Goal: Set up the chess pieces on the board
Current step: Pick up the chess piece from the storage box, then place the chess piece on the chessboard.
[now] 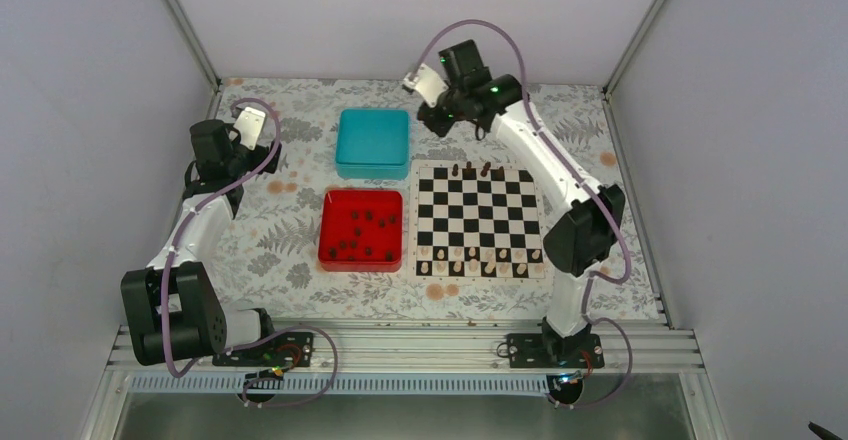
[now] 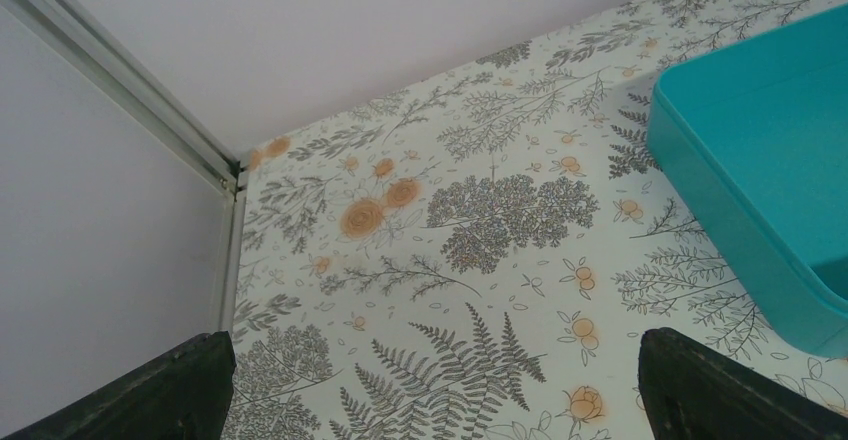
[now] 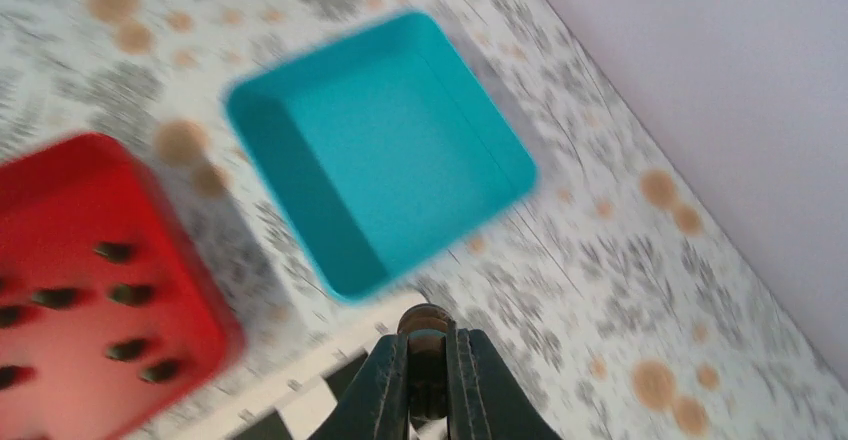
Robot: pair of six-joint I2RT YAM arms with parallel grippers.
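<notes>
The tabletop (image 1: 290, 245) is shown covered in a pale leaf-and-flower print dotted with orange blossoms. Three items are laid directly on it. The chequered board (image 1: 480, 220) is taken as reference. A red tray (image 1: 325, 230) is set just beside the board's left edge, and a teal box (image 1: 373, 143) is placed near its far-left corner.

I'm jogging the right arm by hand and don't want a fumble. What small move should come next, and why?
Probably ease the right gripper down onto a free far-row square of the board. Its fingers are shut on a dark chess piece near the board's far-left corner, and only a few dark pieces stand on that row.
</notes>
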